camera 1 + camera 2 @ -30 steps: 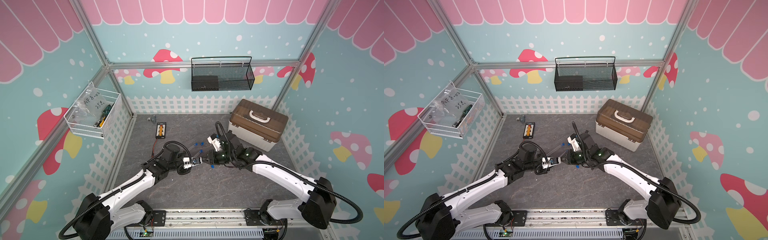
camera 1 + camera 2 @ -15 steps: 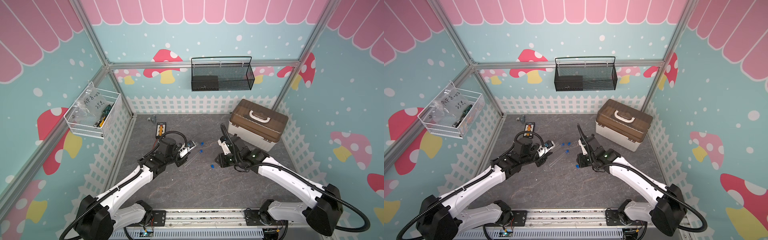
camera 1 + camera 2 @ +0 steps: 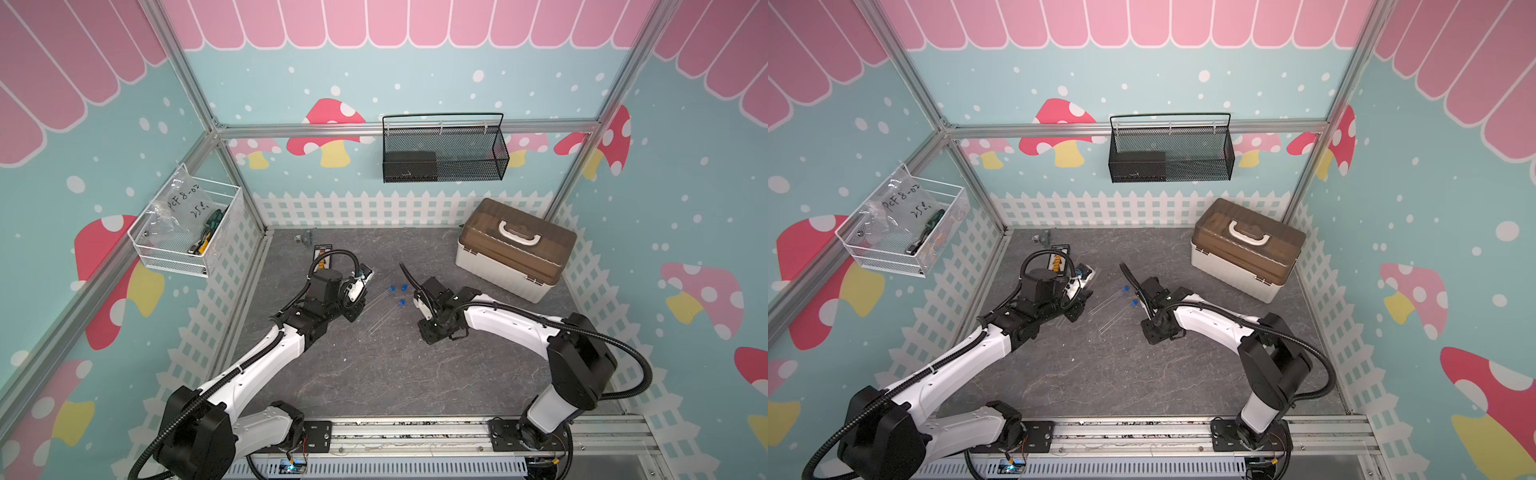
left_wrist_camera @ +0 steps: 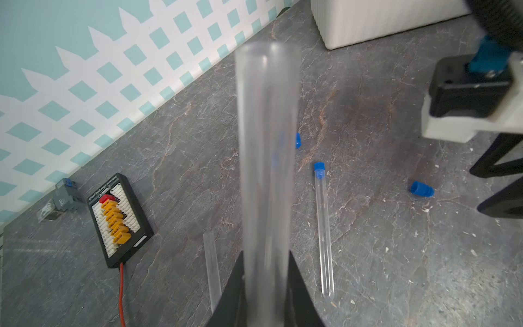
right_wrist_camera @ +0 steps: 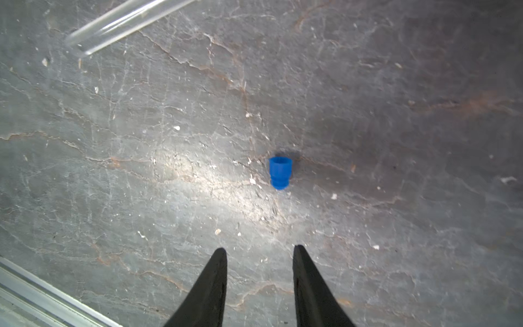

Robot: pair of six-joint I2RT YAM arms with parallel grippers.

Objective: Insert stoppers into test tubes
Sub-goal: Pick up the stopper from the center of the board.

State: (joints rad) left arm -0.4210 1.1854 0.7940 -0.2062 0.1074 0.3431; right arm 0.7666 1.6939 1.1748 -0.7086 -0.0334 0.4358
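My left gripper is clamped on a clear test tube. My right gripper stands parted, empty; a blue stopper lies mid-frame on the mat, just ahead of its tips.

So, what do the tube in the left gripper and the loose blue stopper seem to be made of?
The tube: clear glass or hard plastic, glossy; the table shows through it and light streaks run along it. The stopper: probably soft plastic or rubber, matte, opaque blue, with moulded ridges.
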